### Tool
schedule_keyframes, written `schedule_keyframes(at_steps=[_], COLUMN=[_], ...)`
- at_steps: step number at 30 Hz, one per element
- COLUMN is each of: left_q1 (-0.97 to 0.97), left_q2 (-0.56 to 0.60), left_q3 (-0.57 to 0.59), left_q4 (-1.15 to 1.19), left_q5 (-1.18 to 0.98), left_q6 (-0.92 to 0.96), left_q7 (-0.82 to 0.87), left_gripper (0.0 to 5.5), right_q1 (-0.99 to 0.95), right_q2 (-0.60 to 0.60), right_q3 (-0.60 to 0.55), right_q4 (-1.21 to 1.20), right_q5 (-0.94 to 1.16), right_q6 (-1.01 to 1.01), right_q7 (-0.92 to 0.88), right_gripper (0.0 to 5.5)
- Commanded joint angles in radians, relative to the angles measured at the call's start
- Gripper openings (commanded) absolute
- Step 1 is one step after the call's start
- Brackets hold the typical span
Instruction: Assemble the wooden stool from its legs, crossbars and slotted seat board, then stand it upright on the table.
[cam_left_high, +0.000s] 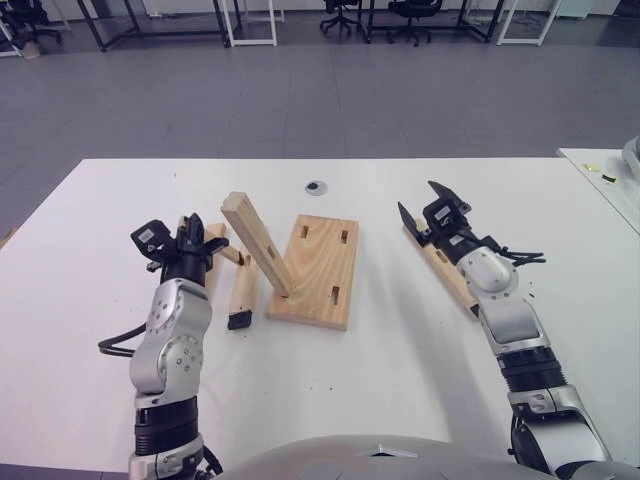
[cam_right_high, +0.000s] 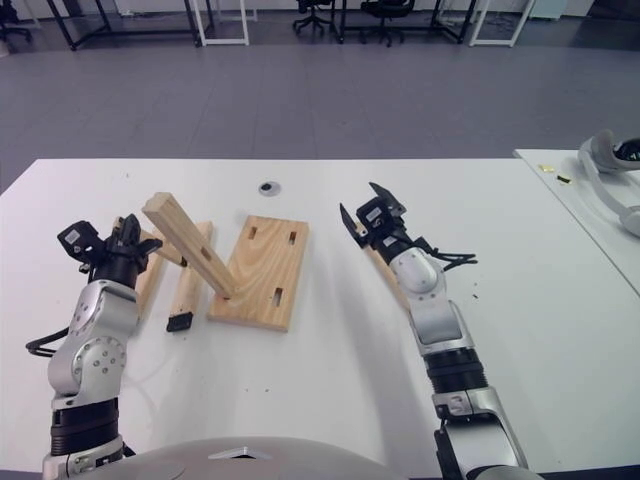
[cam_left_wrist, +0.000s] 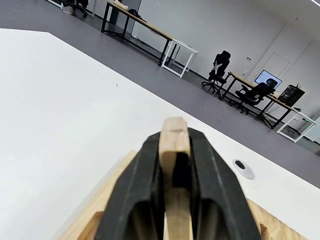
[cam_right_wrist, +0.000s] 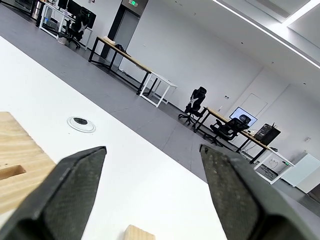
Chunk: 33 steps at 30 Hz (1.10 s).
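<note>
While the left gripper (cam_left_high: 193, 232) has its fingers clamped on a crossbar (cam_left_wrist: 175, 142) beside the slotted seat board (cam_left_high: 318, 275), whose one fitted leg (cam_left_high: 255, 238) leans, the right gripper (cam_left_high: 420, 200) gapes empty above another leg (cam_left_high: 437, 262) on the bench (cam_left_high: 400, 380). The crossbar is best kept level and square to the mortise.

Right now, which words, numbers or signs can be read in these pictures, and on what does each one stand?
No text can be read anywhere.
Sticker on the left arm's wrist: too small to read.
Green sign in the room behind: blurred.
Wall screen: too small to read.
Seat board: no print shows.
</note>
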Motion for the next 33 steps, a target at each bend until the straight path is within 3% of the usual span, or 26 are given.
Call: schedule_keyframes(at_steps=[1,13,21,25,33], left_q1=[0.005,-0.018,0.024,0.051,0.131], left_q2=[-0.043,-0.042,-0.018,-0.01,-0.067], left_q3=[0.0,-0.005,-0.067,-0.089,-0.025], left_q4=[0.047,0.101,0.101,0.091,-0.002], left_q5=[0.027,0.138,0.249,0.322,0.322], left_q6=[-0.041,-0.077,-0.055,-0.041,0.034], left_q7=[-0.047,-0.157,-0.199,-0.177,-0.095], left_gripper=[0.39,0.39,0.39,0.39,0.39], right_q1=[0.013,0.021,0.033,0.037,0.048], right_q2=[0.013,0.027,0.026,0.026,0.018], right_q3=[0.006,0.01,0.009,0.009,0.003], right_q4=[0.014,0.017,0.01,0.005,-0.008], right_q5=[-0.003,-0.005,-0.005,-0.007,-0.013], right_q6=[-0.011,-0.007,0.002,0.006,0.015], right_q7=[-0.001,0.001,0.009,0.008,0.006], right_gripper=[3.44,3.44,3.44,3.44,3.44])
